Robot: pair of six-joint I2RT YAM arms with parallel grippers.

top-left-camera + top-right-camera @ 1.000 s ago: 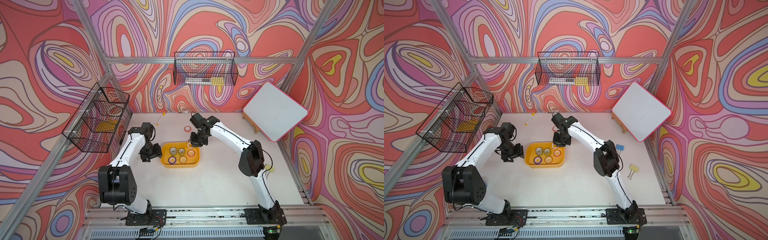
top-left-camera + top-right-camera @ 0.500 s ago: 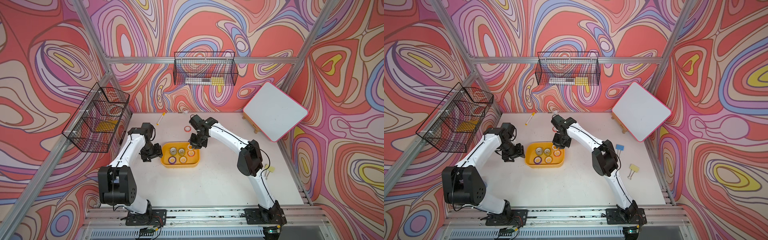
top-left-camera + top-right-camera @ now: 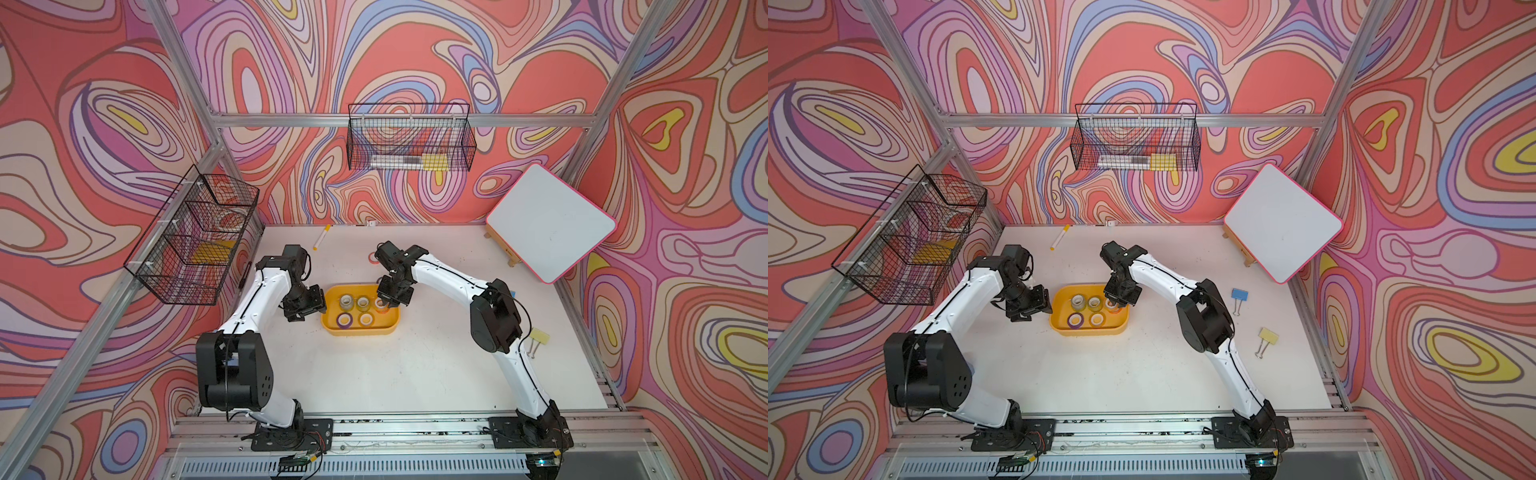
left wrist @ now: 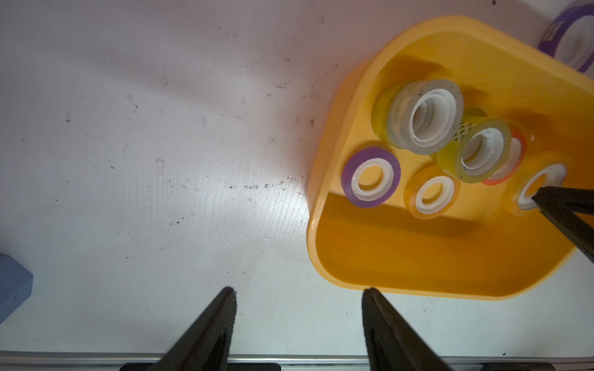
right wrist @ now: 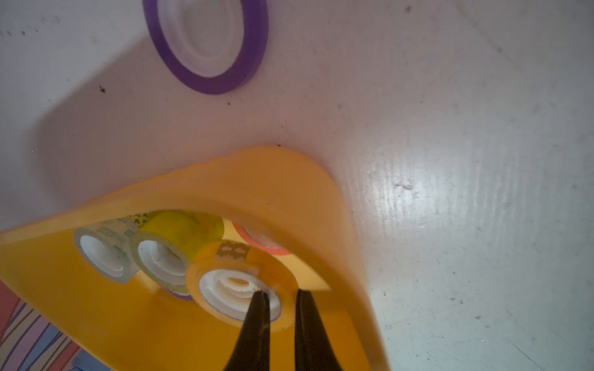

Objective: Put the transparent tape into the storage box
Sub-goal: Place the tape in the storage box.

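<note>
Lowering since a moment ago, my right claw (image 5: 279,294) is reaching into the far right corner of the storage box (image 3: 359,331), gripping the transparent tape (image 5: 209,269) there with one finger down its white core and the other outside its wall. That roll is sitting within the box's rim, just beside stacked clear rolls (image 4: 401,115) and a purple roll (image 4: 347,175), though whether it is touching the box floor I cannot tell. My left claw (image 4: 299,290) is hovering open and empty over the counter (image 3: 374,382) just beside the box's left end, and a second purple roll (image 5: 209,86) is lying on the counter beyond the box.
</note>
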